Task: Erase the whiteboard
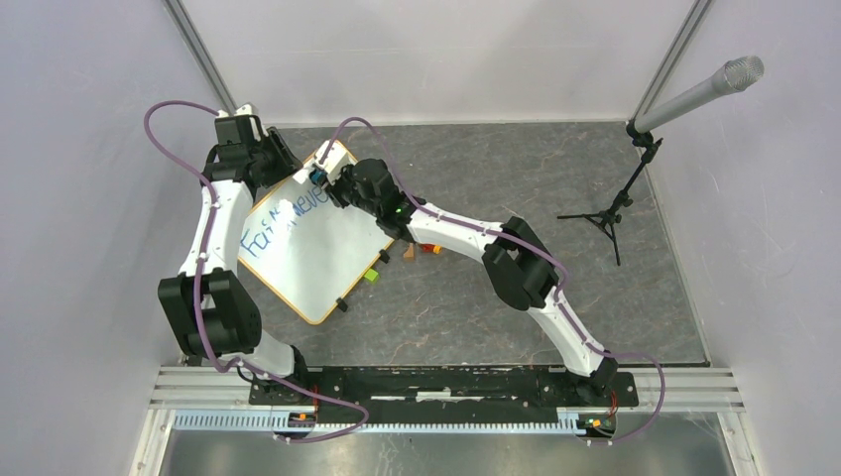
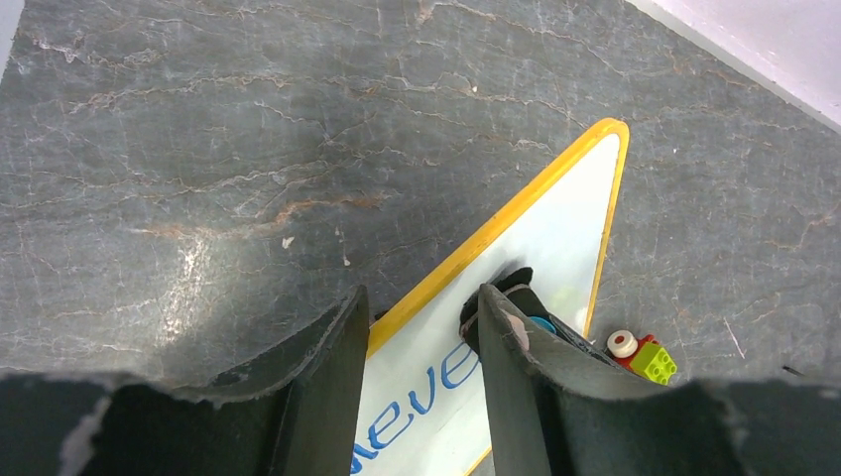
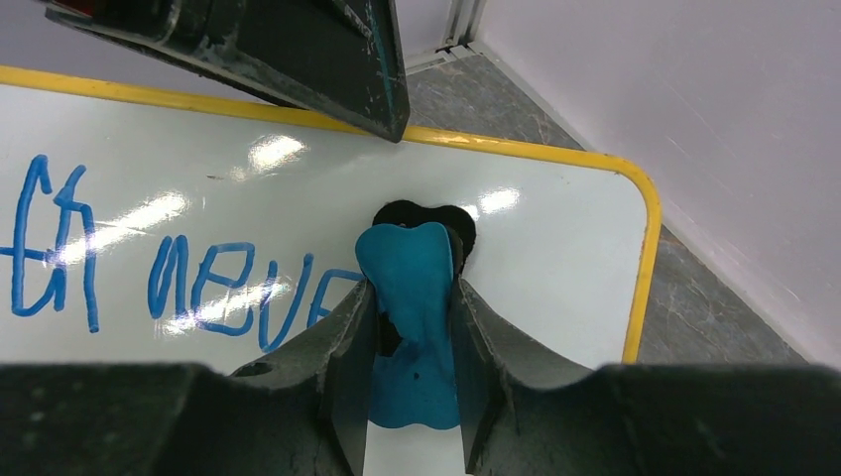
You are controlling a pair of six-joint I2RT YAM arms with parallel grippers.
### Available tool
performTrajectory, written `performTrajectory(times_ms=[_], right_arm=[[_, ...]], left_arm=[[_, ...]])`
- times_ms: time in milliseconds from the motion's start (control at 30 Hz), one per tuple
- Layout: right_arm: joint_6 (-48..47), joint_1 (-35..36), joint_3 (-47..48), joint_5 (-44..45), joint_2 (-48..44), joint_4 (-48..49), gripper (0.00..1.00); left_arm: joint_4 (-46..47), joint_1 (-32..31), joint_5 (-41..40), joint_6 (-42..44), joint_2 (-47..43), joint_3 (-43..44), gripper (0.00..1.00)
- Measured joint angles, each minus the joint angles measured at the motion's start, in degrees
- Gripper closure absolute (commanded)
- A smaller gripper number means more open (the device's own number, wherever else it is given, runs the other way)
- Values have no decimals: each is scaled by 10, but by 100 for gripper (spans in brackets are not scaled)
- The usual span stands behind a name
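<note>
The whiteboard (image 1: 312, 253) lies at an angle on the grey table, white with a yellow rim and blue handwriting (image 3: 198, 283). My right gripper (image 3: 412, 290) is shut on a blue eraser (image 3: 407, 256), whose dark underside rests on the board near its far corner, just right of the writing. My left gripper (image 2: 420, 297) hovers open over the board's (image 2: 560, 213) far long edge, with the yellow rim running between its fingers and nothing held. In the top view both grippers meet at that corner, left (image 1: 288, 164) and right (image 1: 322, 178).
Small toy blocks lie on the table beside the board's right edge (image 1: 372, 275) (image 2: 645, 355). A microphone on a black stand (image 1: 635, 183) occupies the far right. Pale walls enclose the table on three sides.
</note>
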Motion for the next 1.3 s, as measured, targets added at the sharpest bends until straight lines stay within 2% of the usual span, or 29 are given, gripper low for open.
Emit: performTrajectory(times_ms=[100, 233, 633, 833, 967, 1167, 1300], right_arm=[[0, 0, -1, 8, 0, 2, 64], [0, 0, -9, 14, 0, 13, 52], [-1, -3, -34, 20, -3, 29, 52], [-2, -4, -33, 12, -3, 29, 45], [-1, -4, -28, 9, -3, 28, 46], [4, -4, -17, 7, -3, 28, 60], [9, -4, -7, 5, 1, 23, 64]], left_arm=[[0, 0, 2, 0, 0, 0, 48], [2, 1, 3, 0, 2, 0, 48], [2, 1, 3, 0, 3, 0, 47], [2, 1, 4, 0, 3, 0, 47], [1, 1, 4, 0, 3, 0, 47], [1, 1, 5, 0, 3, 0, 48], [1, 1, 5, 0, 3, 0, 49]])
